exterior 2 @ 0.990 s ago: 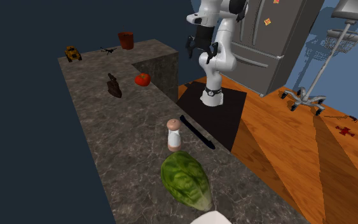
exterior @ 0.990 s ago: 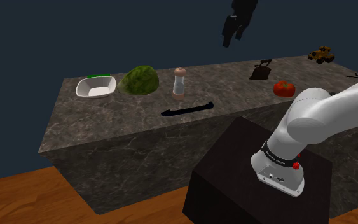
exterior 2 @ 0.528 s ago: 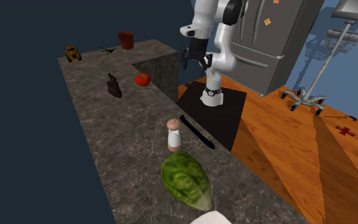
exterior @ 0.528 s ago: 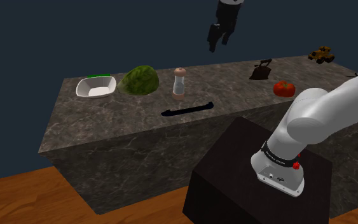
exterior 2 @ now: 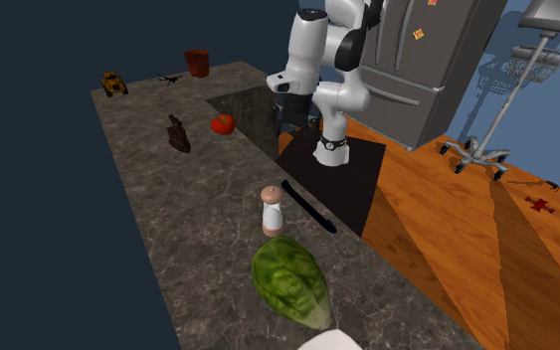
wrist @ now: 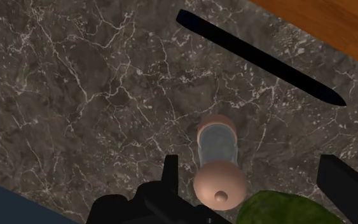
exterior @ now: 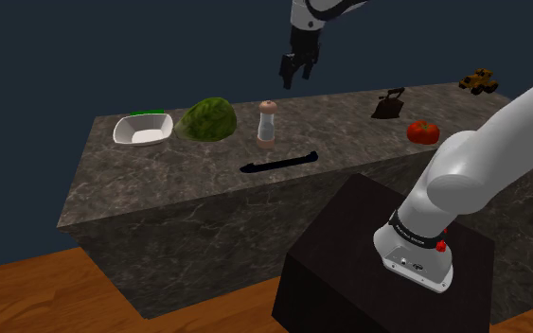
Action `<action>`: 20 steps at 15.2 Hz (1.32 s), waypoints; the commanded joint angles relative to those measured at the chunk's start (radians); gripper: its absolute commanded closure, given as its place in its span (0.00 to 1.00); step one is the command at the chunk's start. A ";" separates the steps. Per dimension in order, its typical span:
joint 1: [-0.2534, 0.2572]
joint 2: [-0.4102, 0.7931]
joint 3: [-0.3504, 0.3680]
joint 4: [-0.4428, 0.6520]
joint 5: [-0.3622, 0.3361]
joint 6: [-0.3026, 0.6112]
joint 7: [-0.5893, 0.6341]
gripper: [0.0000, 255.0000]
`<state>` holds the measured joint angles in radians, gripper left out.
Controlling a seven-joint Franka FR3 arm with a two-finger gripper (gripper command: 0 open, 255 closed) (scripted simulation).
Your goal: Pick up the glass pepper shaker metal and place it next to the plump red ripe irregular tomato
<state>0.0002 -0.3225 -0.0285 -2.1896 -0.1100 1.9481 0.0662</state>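
Shoulder view: the gripper point(exterior: 293, 78) hangs high above the pepper shaker point(exterior: 267, 124), touching nothing. The shaker stands upright on the counter point(exterior: 349, 128), the tomato point(exterior: 423, 131) well apart from it. Second exterior view: a lettuce point(exterior 2: 289, 280) lies just beside the shaker. Wrist view: the fingers point(wrist: 170, 170) spread wide and empty, the shaker beneath between them, a black knife point(wrist: 260, 58) near it.

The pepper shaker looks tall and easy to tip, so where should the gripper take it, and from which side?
Probably the clear body just under the rounded cap, coming straight down from above: the pepper shaker stands upright, the lettuce sits close on one side, and the open gripper hangs higher up.
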 commanded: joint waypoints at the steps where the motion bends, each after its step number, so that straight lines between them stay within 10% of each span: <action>1: -0.002 0.073 -0.005 0.028 0.002 0.046 0.000 0.00; 11: -0.009 0.436 -0.016 0.255 0.024 0.179 -0.001 0.00; 20: -0.013 0.483 -0.019 0.211 0.023 0.270 0.000 0.00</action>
<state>-0.0128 0.1605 -0.0471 -1.9744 -0.0871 2.2133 0.0658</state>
